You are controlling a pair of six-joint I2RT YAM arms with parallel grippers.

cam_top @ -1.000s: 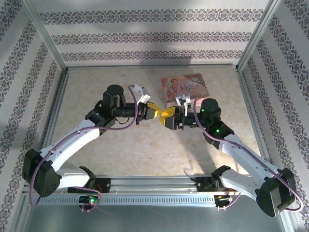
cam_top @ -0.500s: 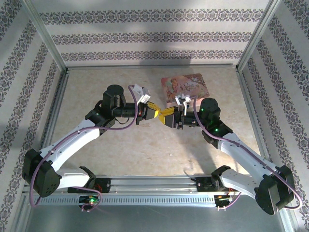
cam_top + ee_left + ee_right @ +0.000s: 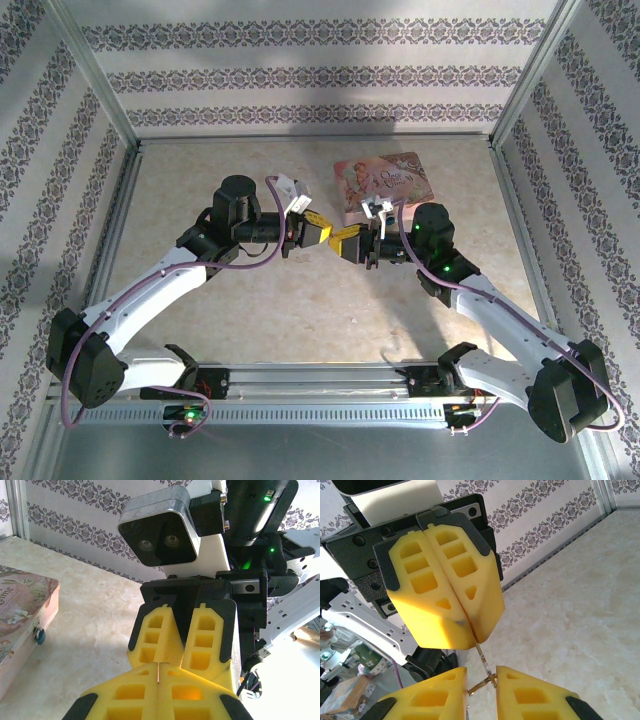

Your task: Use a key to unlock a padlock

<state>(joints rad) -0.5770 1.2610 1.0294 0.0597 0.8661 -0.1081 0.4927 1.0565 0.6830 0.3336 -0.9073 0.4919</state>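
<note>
Patterned walls ring the marble desk [image 3: 300, 310]. Mid-frame, the left gripper [image 3: 468, 630] is clamped on the key [image 3: 480, 653], its tip between the slightly parted fingers of the right gripper [image 3: 481, 680]. The padlock [image 3: 39, 636] hangs on the pink tin [image 3: 20, 610] at the back, right of centre.

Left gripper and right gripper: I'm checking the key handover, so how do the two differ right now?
The left gripper has its fingers pressed together; the right gripper has its fingers apart. The left gripper pinches the key, whose free end pokes into the right gripper's gap, which does not seem to clamp it yet. Both have yellow fingers and face each other tip to tip.
</note>
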